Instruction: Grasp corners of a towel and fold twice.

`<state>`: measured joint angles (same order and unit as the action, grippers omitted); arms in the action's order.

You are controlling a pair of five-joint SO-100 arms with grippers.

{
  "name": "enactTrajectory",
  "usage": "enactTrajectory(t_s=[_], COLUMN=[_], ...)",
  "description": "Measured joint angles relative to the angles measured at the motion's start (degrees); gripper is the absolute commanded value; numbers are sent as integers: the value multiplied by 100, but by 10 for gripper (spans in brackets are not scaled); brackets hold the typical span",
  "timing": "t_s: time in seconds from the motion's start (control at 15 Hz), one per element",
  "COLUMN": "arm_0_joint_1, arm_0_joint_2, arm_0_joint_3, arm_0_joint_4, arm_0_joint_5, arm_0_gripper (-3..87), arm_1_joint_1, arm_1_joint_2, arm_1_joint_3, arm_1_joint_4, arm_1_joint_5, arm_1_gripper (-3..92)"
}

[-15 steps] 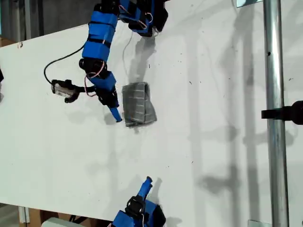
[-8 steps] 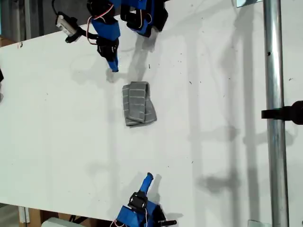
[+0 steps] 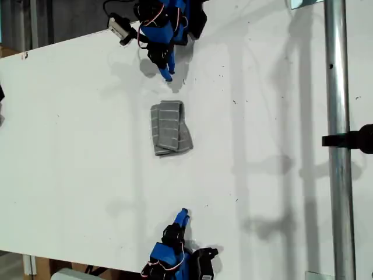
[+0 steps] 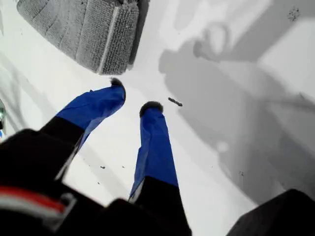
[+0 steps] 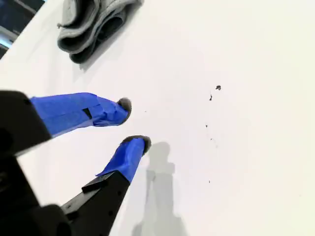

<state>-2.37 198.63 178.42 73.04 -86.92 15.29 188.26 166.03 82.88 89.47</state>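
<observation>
Here, a broad white flat counter (image 3: 87, 175) fills the exterior view, crossed near that view's right by an upright grey metal pole (image 3: 338, 146). The grey, folded soft towel with thin white stripes (image 3: 169, 128) lies on the counter's middle part, nearer the far edge than the near one, touching no arm; its layered folded edges show in the second wrist view (image 5: 91, 24), and one rounded corner (image 4: 115, 61) shows in the first wrist view. My first gripper (image 4: 134, 98), blue-taped, hovers above the counter near its far edge, jaws narrowly parted and holding nothing. My second gripper (image 5: 132, 123) sits by the near edge, jaws likewise slightly apart and empty, well apart from the towel.
</observation>
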Motion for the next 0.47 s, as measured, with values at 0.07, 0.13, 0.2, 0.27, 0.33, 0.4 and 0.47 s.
enactTrajectory(t_s=[0.07, 0.13, 0.2, 0.27, 0.33, 0.4, 0.47], arm_0_joint_1=[0, 18, 44, 44, 26, 26, 35], arm_0_joint_2=[0, 9, 18, 18, 26, 26, 26], arm_0_joint_3=[0, 0, 0, 0, 0, 0, 0], arm_0_joint_4=[35, 44, 44, 44, 44, 44, 44], arm_0_joint_5=[914, 2180, 3067, 3226, 3305, 3331, 3340], arm_0_gripper=[102, 102, 102, 102, 102, 102, 102], arm_1_joint_1=[26, -18, -26, -26, -26, -26, -26], arm_1_joint_2=[0, 0, 0, 0, 0, 0, 0], arm_1_joint_3=[0, 0, 0, 0, 0, 0, 0], arm_1_joint_4=[44, 53, 53, 53, 53, 53, 53], arm_1_joint_5=[-281, -316, -343, -352, -352, -352, -352], arm_1_gripper=[139, 139, 139, 139, 139, 139, 139])
